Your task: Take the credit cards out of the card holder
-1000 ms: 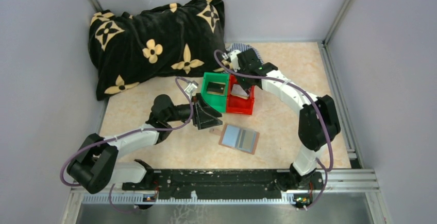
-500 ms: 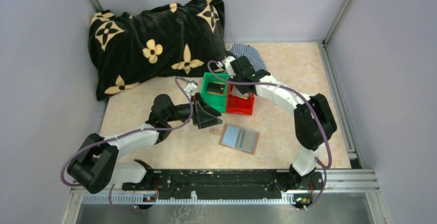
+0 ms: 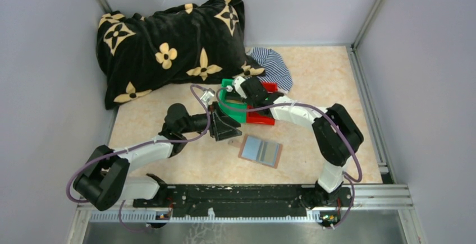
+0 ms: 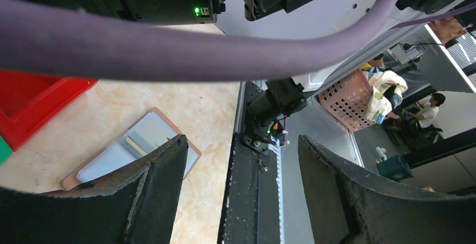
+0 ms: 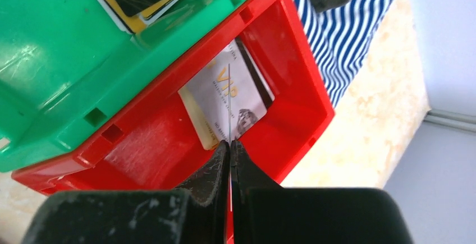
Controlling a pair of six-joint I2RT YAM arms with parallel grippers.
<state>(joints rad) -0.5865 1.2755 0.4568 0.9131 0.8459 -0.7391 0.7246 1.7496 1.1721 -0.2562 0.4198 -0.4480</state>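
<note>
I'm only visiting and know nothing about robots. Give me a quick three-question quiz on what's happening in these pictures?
1. True or false: the left gripper holds a card.
2. The right gripper pinches a thin card edge-on above a bin with a VIP card lying in it. That bin is: A) green B) red C) blue.
3. Fill in: the card holder lies ____, inner panels facing up.
Key: 1 false, its jaws stand open and empty. 2 B, the red bin. 3 open.
</note>
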